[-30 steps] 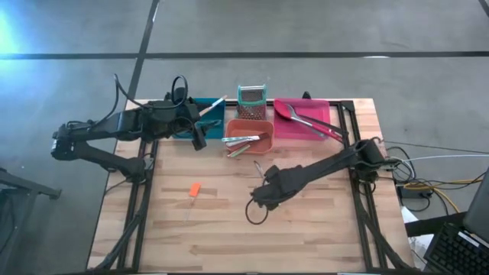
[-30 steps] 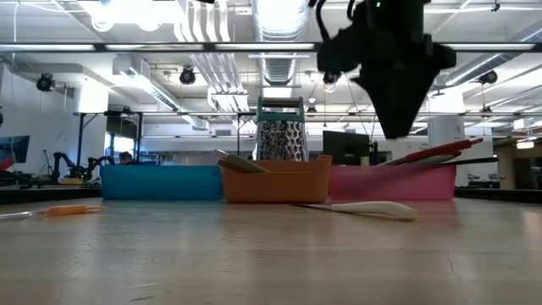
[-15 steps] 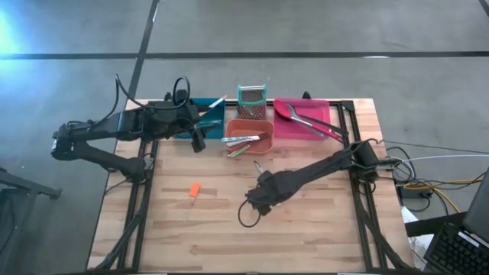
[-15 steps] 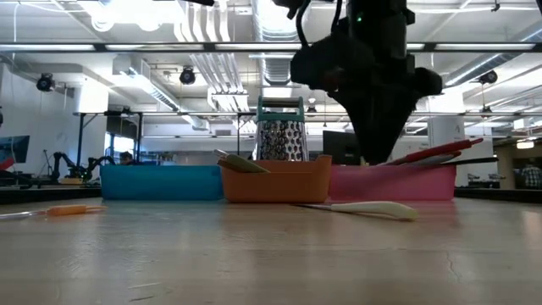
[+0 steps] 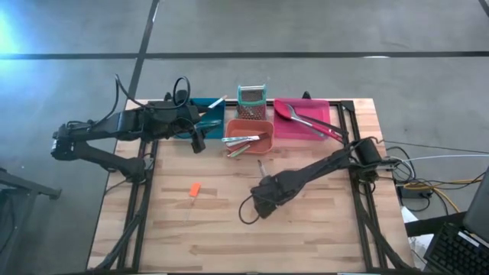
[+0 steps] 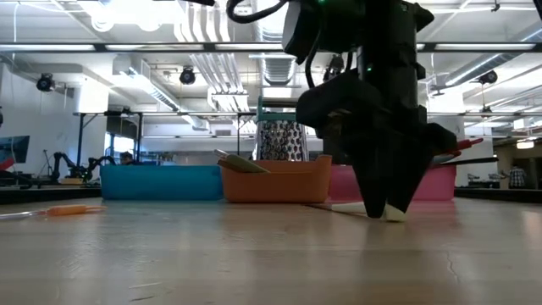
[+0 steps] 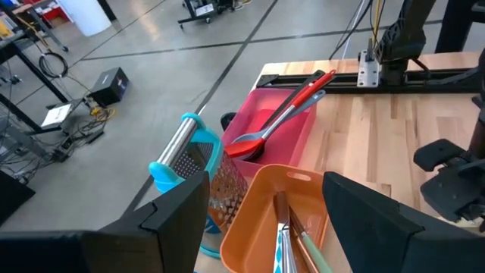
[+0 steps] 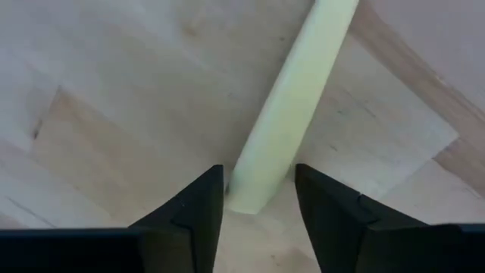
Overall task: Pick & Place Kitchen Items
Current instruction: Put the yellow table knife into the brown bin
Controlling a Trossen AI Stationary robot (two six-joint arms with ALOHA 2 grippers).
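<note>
Over the last second the right arm has swung across the pale wooden surface (image 5: 306, 221) and dropped: in the low view its dark claw (image 6: 383, 207) now reaches down to the tabletop, where before it hung clear above. Judgement: reach finished, grasp phase beginning.

Right claw partly open, fingers (image 8: 189, 208) straddling the end of the slim cream-handled utensil (image 8: 292, 114) lying flat on the surface in front of the orange rectangular bin (image 5: 249, 136). No firm contact visible; not yet gripped.

Left claw (image 7: 261, 205) hovers partly open over the bins, holding nothing.
</note>
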